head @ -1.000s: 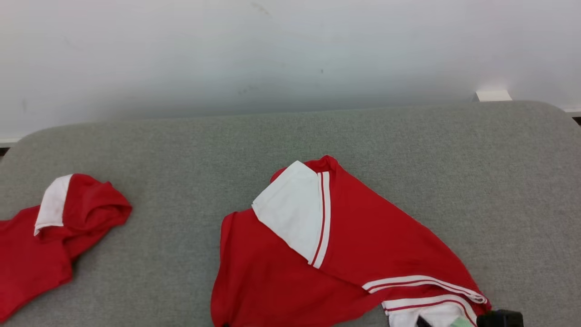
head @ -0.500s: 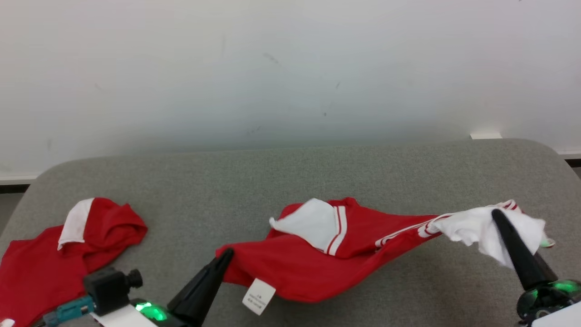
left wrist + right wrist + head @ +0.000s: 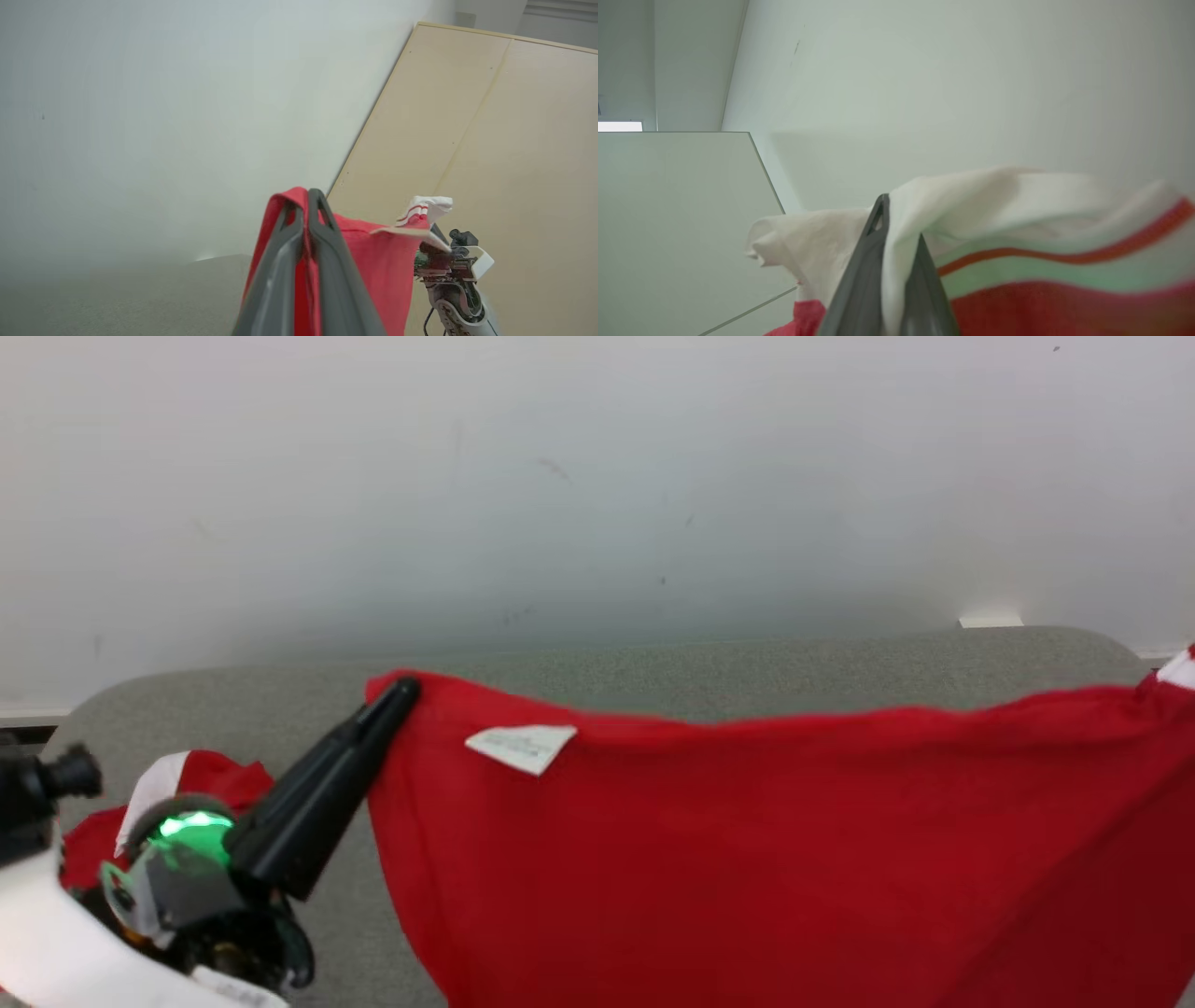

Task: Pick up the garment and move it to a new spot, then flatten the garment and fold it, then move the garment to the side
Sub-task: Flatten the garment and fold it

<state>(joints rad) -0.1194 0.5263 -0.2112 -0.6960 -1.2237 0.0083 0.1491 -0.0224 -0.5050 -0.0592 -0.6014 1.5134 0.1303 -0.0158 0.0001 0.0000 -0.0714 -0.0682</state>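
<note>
Okay, I see red fabric garment w/ white striped trim (image 3: 747,859) hanging spread above grey felt tabletop (image 3: 794,658), long axis L-R. L gripper (image 3: 403,689) pinched shut on its top left corner, R gripper (image 3: 899,219) clamped on white trim.

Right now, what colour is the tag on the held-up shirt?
The tag is white, clearest in the head view.
</note>
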